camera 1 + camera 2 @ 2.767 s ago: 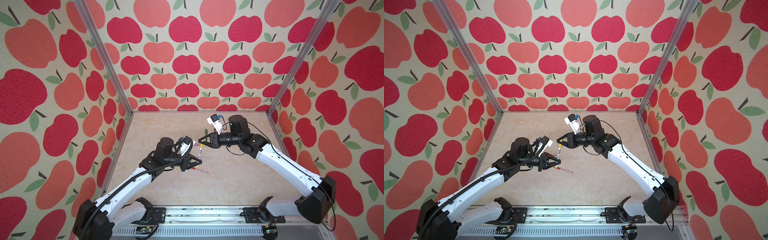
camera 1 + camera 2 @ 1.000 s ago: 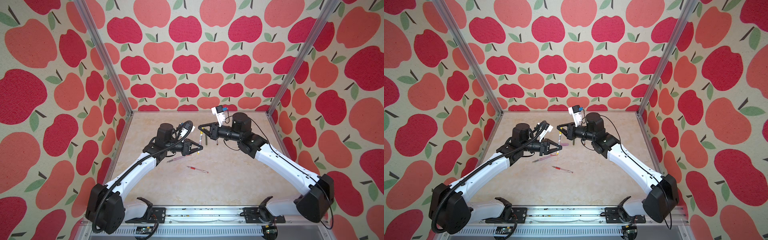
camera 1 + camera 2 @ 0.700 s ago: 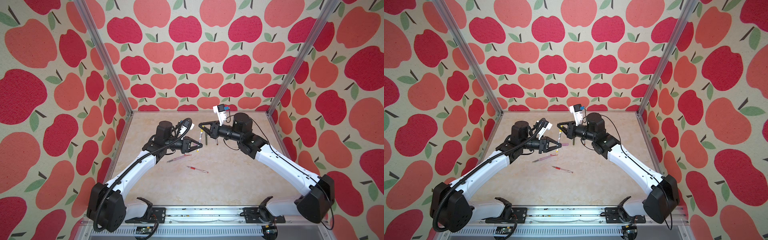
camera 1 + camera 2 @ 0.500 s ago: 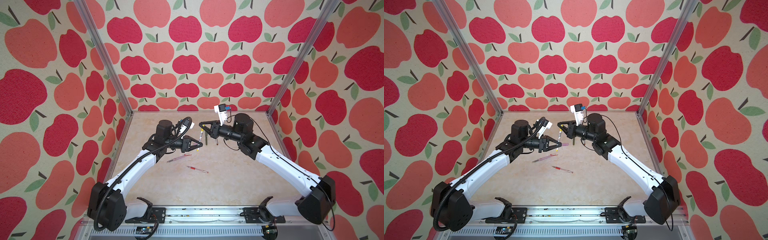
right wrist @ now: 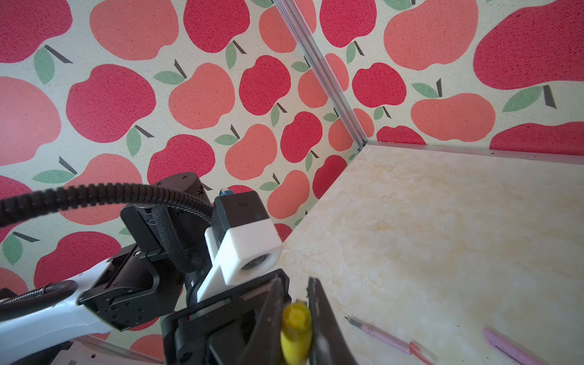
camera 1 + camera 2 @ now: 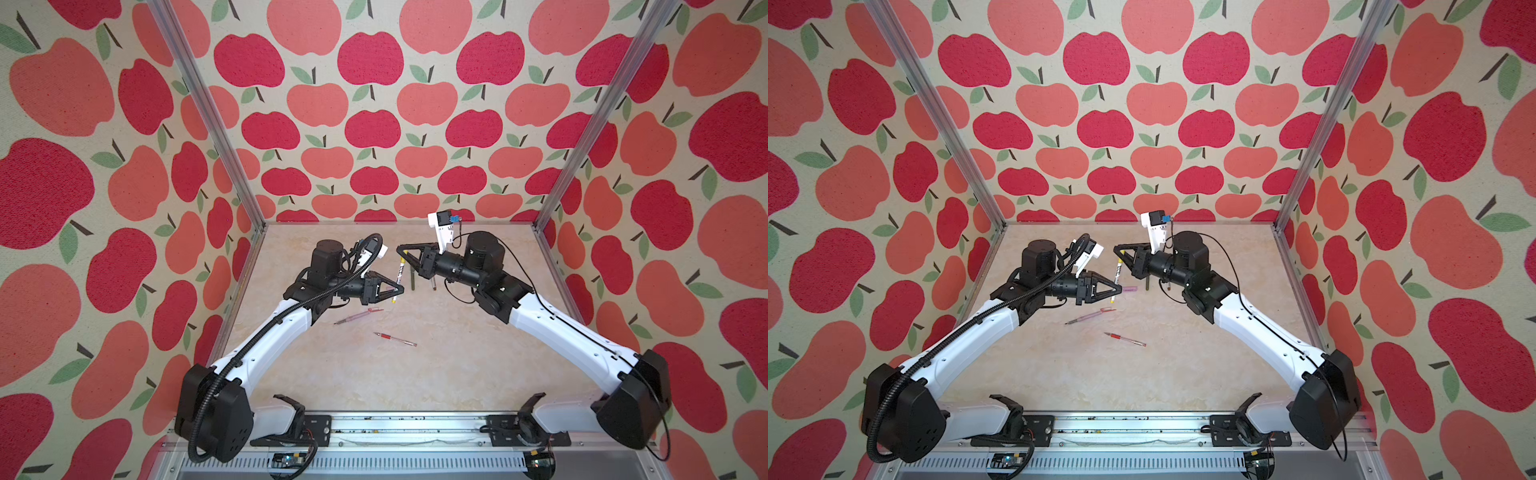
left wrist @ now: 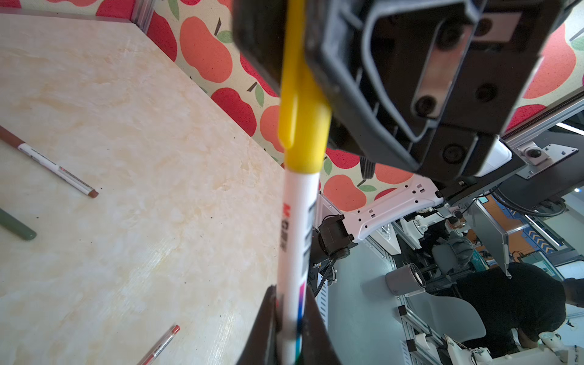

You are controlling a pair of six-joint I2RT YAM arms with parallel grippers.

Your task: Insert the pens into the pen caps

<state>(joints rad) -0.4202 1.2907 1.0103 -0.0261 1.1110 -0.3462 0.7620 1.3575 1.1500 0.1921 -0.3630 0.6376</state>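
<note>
Yellow cap [image 7: 305,126] clip: left-wrist view only

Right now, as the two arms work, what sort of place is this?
Probably a robotics lab test cell. The marble-look tabletop is boxed in by apple-print walls on aluminium posts, and past the open side the left wrist view shows a person in dark clothes and a grey chair.

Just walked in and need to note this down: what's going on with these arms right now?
Both arms hold one white pen between them above the table. The left gripper pinches its barrel, and the right gripper grips the yellow cap, which sits over the pen's end. A pink pen, a red pen and a green pen lie on the table.
</note>
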